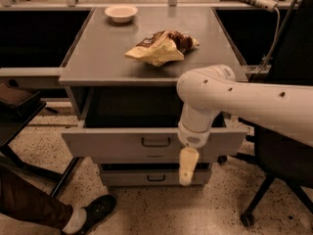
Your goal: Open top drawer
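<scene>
The top drawer (112,143) of the grey cabinet stands pulled well out. Its dark interior shows behind the wide front, and its small black handle (156,142) is at the centre. My gripper (187,168) hangs pointing down from the white arm (230,94). It is in front of the drawer fronts, just right of and below the handle, and holds nothing. Below, a narrower drawer (127,178) with a like handle shows. The one between them is mostly hidden by the open drawer's front.
A crumpled chip bag (159,47) and a white bowl (121,12) lie on the cabinet top (98,58). A black office chair (279,170) stands at the right. A person's leg and shoe (93,210) are at the lower left, beside a dark chair (19,111).
</scene>
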Robot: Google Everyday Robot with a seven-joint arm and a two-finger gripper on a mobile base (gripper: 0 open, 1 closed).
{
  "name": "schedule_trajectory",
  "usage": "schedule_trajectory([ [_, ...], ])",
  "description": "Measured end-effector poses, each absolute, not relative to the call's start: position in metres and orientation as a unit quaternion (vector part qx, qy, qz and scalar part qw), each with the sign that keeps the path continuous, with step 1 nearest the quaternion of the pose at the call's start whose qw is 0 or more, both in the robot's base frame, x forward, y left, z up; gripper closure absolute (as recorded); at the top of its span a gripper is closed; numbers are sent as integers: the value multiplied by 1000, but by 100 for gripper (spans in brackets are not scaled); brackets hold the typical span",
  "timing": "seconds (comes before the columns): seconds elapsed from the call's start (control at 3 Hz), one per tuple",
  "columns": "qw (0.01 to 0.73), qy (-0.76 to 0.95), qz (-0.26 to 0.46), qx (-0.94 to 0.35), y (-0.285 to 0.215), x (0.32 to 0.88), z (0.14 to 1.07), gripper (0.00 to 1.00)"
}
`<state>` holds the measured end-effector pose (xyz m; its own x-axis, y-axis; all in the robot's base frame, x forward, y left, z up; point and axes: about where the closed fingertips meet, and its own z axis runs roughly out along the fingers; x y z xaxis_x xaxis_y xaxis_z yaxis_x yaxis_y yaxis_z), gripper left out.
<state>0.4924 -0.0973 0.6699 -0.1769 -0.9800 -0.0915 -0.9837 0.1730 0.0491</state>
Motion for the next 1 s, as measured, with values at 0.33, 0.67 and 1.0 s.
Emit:
schedule_trajectory([
  [0.33, 7, 766, 48, -641, -100, 482, 674, 0],
  [0.67, -31, 767, 50, -639, -115, 443, 690, 0],
  [1.0, -54, 765, 48, -640, -124, 428, 699, 0],
])
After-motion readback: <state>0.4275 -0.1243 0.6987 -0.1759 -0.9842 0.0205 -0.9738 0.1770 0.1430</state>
